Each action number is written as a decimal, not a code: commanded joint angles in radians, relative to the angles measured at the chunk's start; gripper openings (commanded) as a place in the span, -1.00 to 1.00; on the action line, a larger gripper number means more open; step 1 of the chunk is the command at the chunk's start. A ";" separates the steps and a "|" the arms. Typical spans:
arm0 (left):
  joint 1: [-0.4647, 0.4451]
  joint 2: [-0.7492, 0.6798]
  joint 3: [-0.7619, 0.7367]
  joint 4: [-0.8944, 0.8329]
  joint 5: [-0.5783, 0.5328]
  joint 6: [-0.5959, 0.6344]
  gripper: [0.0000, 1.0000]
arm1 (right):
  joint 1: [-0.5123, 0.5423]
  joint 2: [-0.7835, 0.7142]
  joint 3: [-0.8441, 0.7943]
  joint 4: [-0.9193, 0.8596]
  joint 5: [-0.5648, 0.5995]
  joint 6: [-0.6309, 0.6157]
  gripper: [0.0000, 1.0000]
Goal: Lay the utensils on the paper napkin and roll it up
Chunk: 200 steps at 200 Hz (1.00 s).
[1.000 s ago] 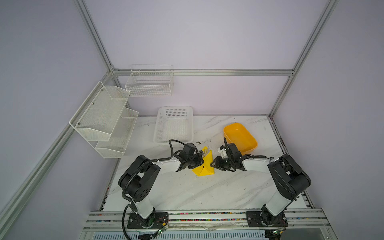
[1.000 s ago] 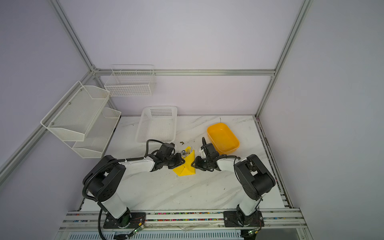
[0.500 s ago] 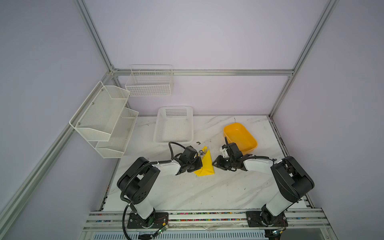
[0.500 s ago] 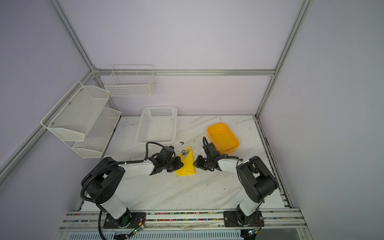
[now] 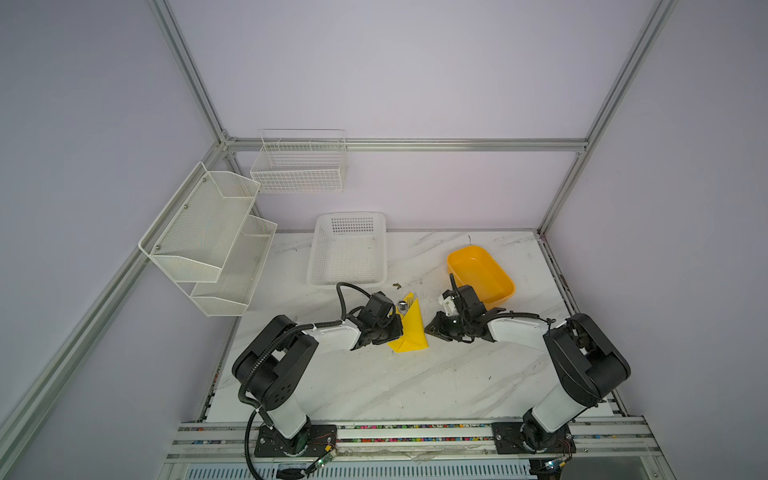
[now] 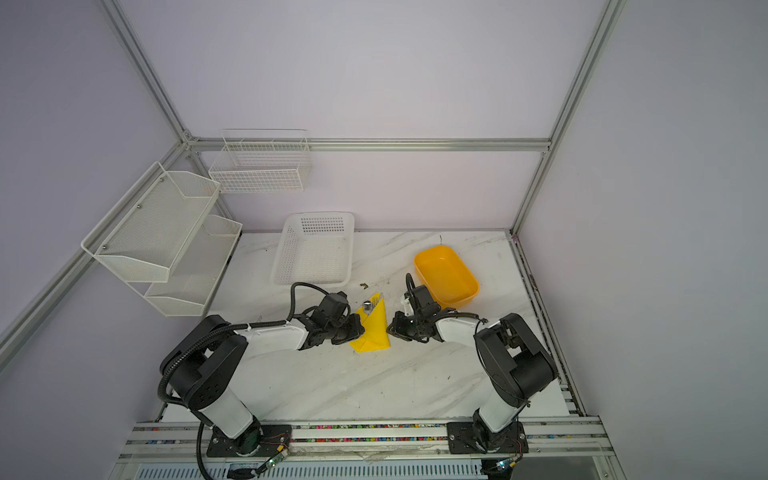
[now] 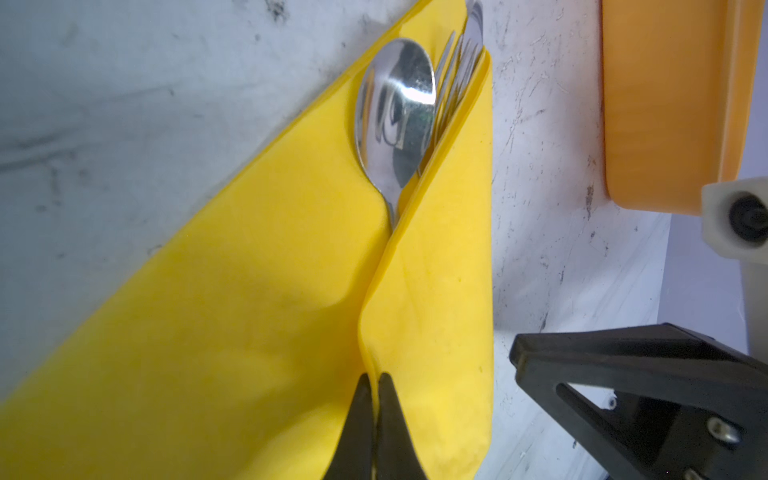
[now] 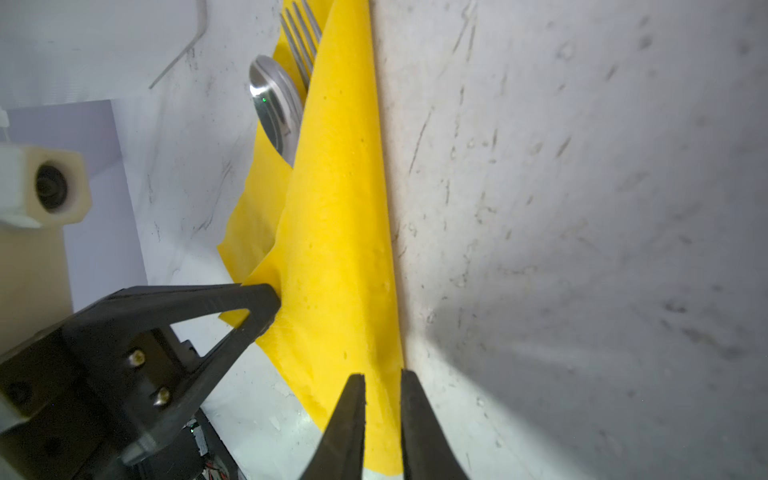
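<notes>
ROLL HALF MADE: on the white marble-patterned tabletop (image 5: 415,386), the bright yellow paper napkin (image 5: 409,328) lies between the two arms, folded into a narrow wedge over the shiny silver metal utensils (image 7: 395,112). Only the spoon bowl, the fork tines (image 8: 301,41) and a rounded knife tip poke out of its far, pointed end, and the rest of the set is hidden under the paper. The left gripper (image 7: 375,384) is clamped tight on the raised edge of the folded-over flap, near the wedge's wide end. The right gripper (image 8: 382,384) sits at the opposite long edge with its jaws a sliver apart and yellow paper showing in the gap; whether it has any purchase on the sheet is unclear. An orange-yellow plastic tub (image 5: 482,274) and a white perforated plastic basket (image 5: 349,249) stand apart toward the back. The sheet looks light, limp and easily torn or creased. The cutlery inside looks stiff, smooth and heavy enough to slide out of the open end if the bundle is tipped. The safer hold is probably on the paper's free edges, low to the tabletop near the wide end, turning the flap over the handles without lifting the bundle
</notes>
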 commanded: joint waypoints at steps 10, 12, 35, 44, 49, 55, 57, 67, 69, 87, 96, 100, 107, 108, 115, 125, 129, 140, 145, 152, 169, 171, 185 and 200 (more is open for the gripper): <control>-0.004 -0.005 -0.005 -0.009 -0.019 0.046 -1.00 | 0.001 -0.041 -0.010 -0.014 -0.063 -0.032 -0.72; -0.004 -0.004 -0.005 -0.009 -0.019 0.047 -1.00 | 0.001 -0.043 -0.010 -0.012 -0.068 -0.034 -0.72; -0.004 0.012 0.005 -0.011 -0.008 0.054 -1.00 | 0.001 -0.037 -0.023 -0.007 -0.112 -0.046 -0.76; -0.004 0.020 0.010 -0.011 -0.002 0.056 -1.00 | 0.003 -0.028 -0.027 -0.002 -0.123 -0.047 -0.79; -0.005 0.022 0.012 -0.011 0.001 0.057 -1.00 | 0.003 -0.022 -0.030 0.001 -0.130 -0.047 -0.80; -0.005 0.026 0.013 -0.011 0.000 0.057 -1.00 | 0.003 -0.015 -0.034 0.007 -0.140 -0.047 -0.80; -0.006 0.027 0.014 -0.011 0.001 0.057 -1.00 | 0.004 -0.013 -0.035 0.010 -0.144 -0.047 -0.81; -0.006 0.029 0.013 -0.011 0.000 0.056 -1.00 | 0.006 -0.004 -0.039 0.015 -0.149 -0.047 -0.81; -0.006 0.029 0.012 -0.012 0.000 0.056 -1.00 | 0.006 -0.003 -0.039 0.016 -0.149 -0.048 -0.81; -0.006 0.032 0.010 -0.014 -0.006 0.053 -1.00 | 0.006 0.019 -0.047 0.024 -0.154 -0.052 -0.81; -0.006 0.036 0.011 -0.014 -0.005 0.054 -1.00 | 0.007 0.036 -0.049 0.030 -0.164 -0.051 -0.81; -0.006 0.035 0.012 -0.014 -0.005 0.054 -1.00 | 0.007 0.040 -0.052 0.037 -0.169 -0.048 -0.81; -0.006 0.039 0.015 -0.014 -0.002 0.054 -1.00 | 0.009 0.048 -0.058 0.053 -0.177 -0.042 -0.81; -0.006 0.039 0.016 -0.015 -0.002 0.054 -1.00 | 0.009 0.050 -0.059 0.055 -0.177 -0.042 -0.81; -0.006 0.041 0.019 -0.016 -0.002 0.056 -1.00 | 0.010 0.056 -0.062 0.066 -0.182 -0.037 -0.81; -0.006 0.044 0.024 -0.015 -0.001 0.058 -1.00 | 0.010 0.065 -0.064 0.071 -0.183 -0.035 -0.80; -0.006 0.044 0.026 -0.017 -0.002 0.059 -1.00 | 0.010 0.069 -0.064 0.071 -0.182 -0.035 -0.81; -0.006 0.047 0.031 -0.019 -0.006 0.063 -1.00 | 0.011 0.076 -0.061 0.060 -0.168 -0.037 -0.81; -0.006 0.047 0.035 -0.023 -0.007 0.063 -1.00 | 0.011 0.080 -0.058 0.054 -0.158 -0.039 -0.81; -0.006 0.047 0.040 -0.028 -0.011 0.065 -1.00 | 0.010 0.082 -0.056 0.044 -0.148 -0.044 -0.81; -0.006 0.050 0.046 -0.034 -0.014 0.070 -1.00 | 0.010 0.076 -0.056 0.036 -0.149 -0.046 -0.81; -0.006 0.050 0.046 -0.036 -0.014 0.071 -1.00 | 0.010 0.074 -0.057 0.035 -0.149 -0.046 -0.81; -0.006 0.049 0.050 -0.037 -0.016 0.072 -1.00 | 0.010 0.040 -0.059 0.038 -0.150 -0.037 -0.81; -0.005 0.046 0.052 -0.037 -0.018 0.072 -1.00 | 0.010 0.009 -0.062 0.042 -0.163 -0.036 -0.80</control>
